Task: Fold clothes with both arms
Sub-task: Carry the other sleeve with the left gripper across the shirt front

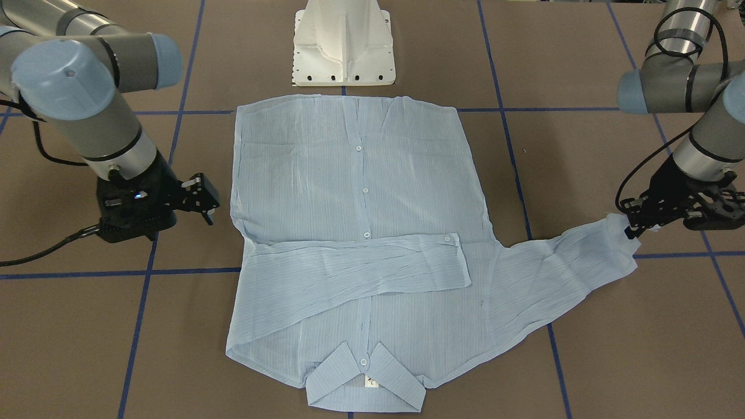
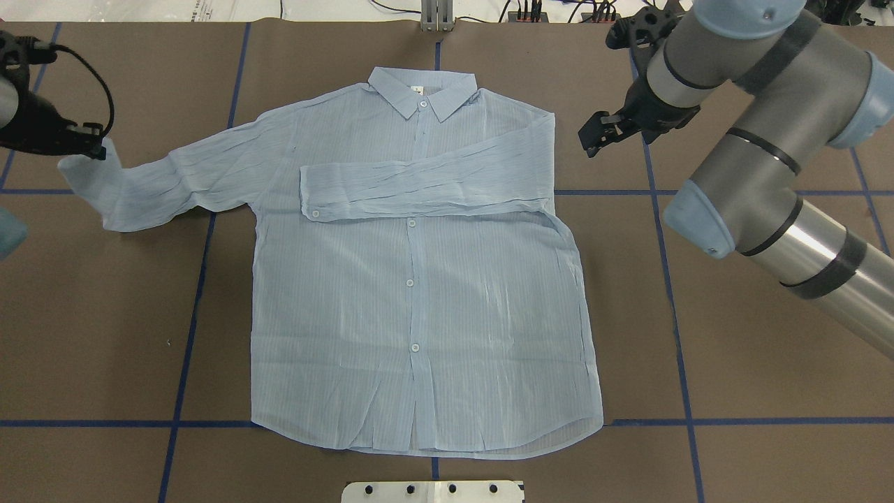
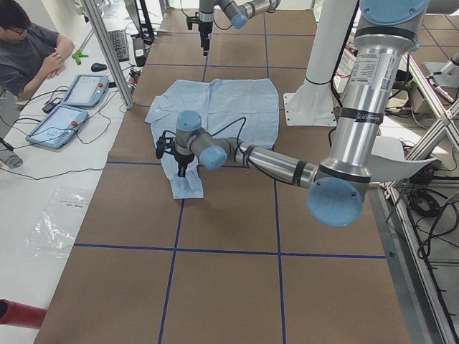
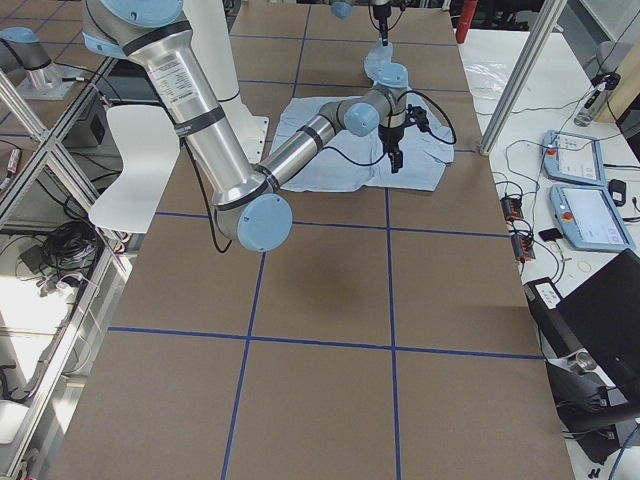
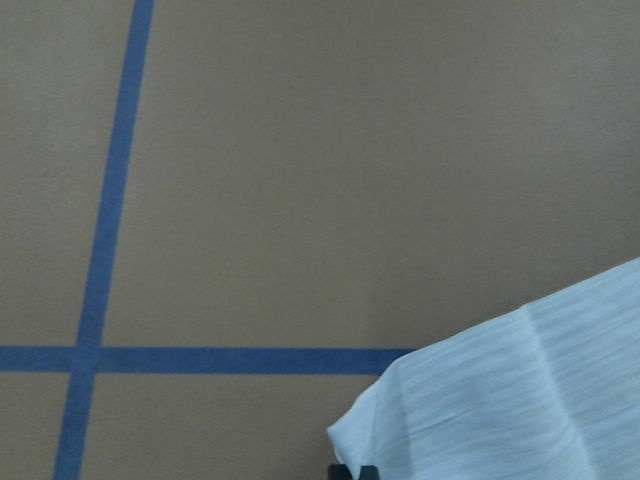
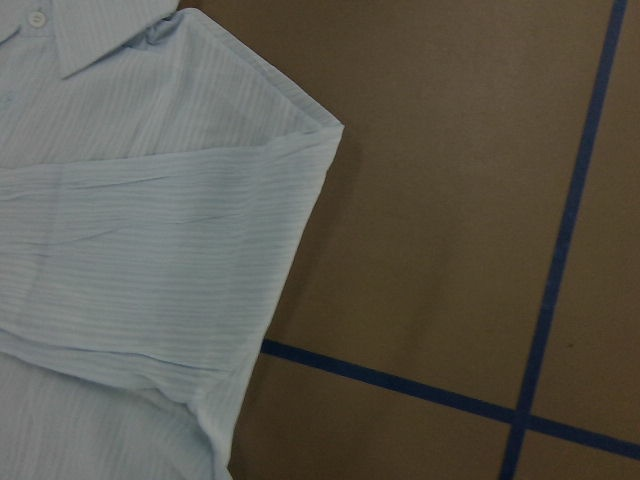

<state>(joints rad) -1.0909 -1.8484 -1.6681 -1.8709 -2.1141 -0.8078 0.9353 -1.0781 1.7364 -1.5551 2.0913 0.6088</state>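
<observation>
1. Closest to me, by my edge of the tabletop [image 2: 733,461], is the hem of the shirt [image 2: 419,300]. It's lying flat, buttoned, front up, roughly mid-tabletop, with the hem toward me and the collar pointing away.
2. A bit further out, the sleeve on my right [image 2: 419,188] is folded across the chest. Its cuff end lies well past the button line.
3. My right claw [image 2: 592,142] hangs just off that folded shoulder, toward the right edge. Fingers are apart, there's nothing in it, and it's not touching the cloth.
4. The other sleeve [image 2: 188,178] runs straight out toward the left edge, kinda wrinkled.
5. My left claw [image 2: 96,149] is pinched closed on that sleeve's cuff [image 2: 80,171], with the cuff end lifted a bit off the tabletop.
6. Farthest out, the collar [image 2: 422,94] sits near the far edge, with a small white label showing inside.
</observation>
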